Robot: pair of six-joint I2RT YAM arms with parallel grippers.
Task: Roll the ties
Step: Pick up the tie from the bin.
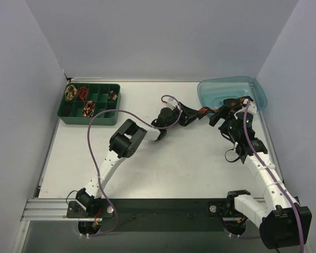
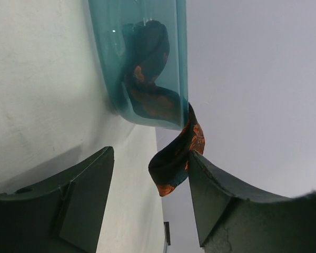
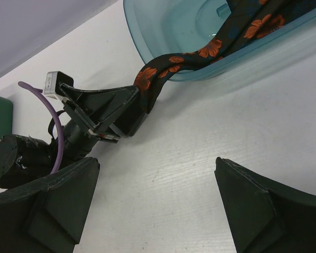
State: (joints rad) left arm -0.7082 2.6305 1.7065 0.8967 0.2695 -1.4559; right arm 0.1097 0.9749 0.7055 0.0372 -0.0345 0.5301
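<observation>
Floral tie (image 3: 210, 50): dark fabric with orange flowers. One part lies inside the teal plastic bin (image 1: 255, 87) at the far right corner of the table (image 1: 174, 168). The rest runs over the bin rim toward table centre and ends at the left gripper (image 2: 150, 155).

Left gripper: jaws partly apart. The folded tie end sits between them and touches one finger, with a visible gap to the other. Doesn't look clamped.

Right gripper (image 3: 157, 163): jaws fully spread, nothing between them. It hovers over bare table just beside the bin, facing the left gripper.

Green divided tray (image 1: 87, 120) sits at the far left corner, well apart from both grippers. Small rolled ties (image 1: 71, 93) sit in several of its compartments.
</observation>
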